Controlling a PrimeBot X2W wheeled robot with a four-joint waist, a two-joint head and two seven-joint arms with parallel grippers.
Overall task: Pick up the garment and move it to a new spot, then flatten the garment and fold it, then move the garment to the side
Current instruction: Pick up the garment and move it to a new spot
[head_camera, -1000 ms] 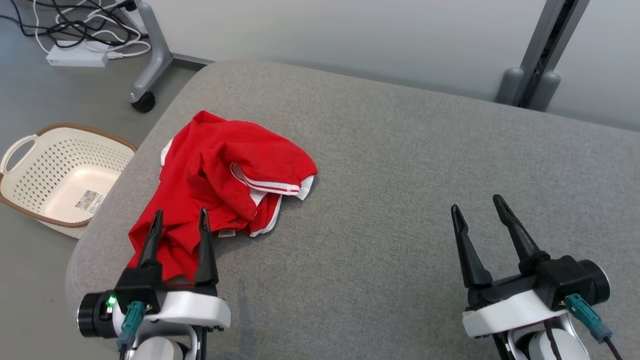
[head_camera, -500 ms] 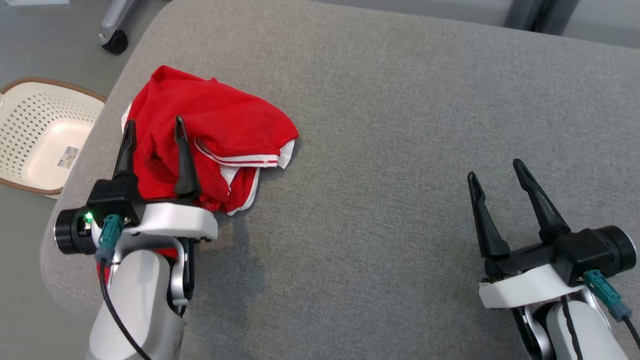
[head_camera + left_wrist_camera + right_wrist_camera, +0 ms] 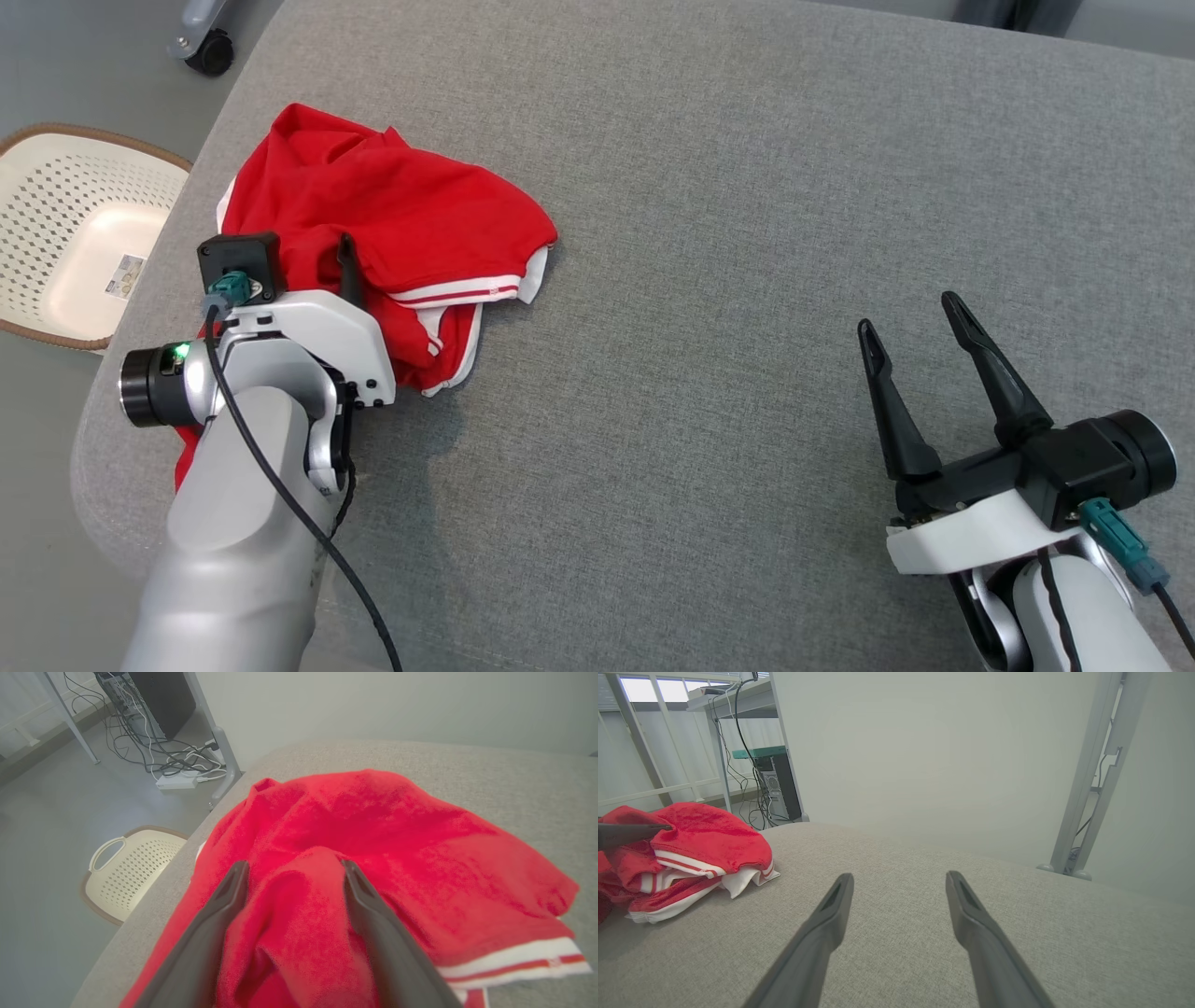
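- Your garment (image 3: 392,215) sits bunched at the cushion's (image 3: 709,233) far-left corner, near the basket (image 3: 65,243).
- Left gripper (image 3: 294,864): jaws wide, straddling 1 fold, nothing pinched.
- Right gripper (image 3: 908,313): jaws wide, empty, above bare cushion.

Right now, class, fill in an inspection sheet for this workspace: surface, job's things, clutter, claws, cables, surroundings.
surface: grey fabric top, rounded corner at the left.
job's things: red garment with white trim, crumpled in a heap near the left edge.
clutter: cream perforated basket on the floor beside that edge.
claws: left claw open, fingers either side of a raised fold of the garment; right claw open over bare fabric, holding nothing.
cables: black cable along the left forearm; tangle of cables and a white power strip on the floor.
surroundings: pale wall, grey metal post, computer tower.
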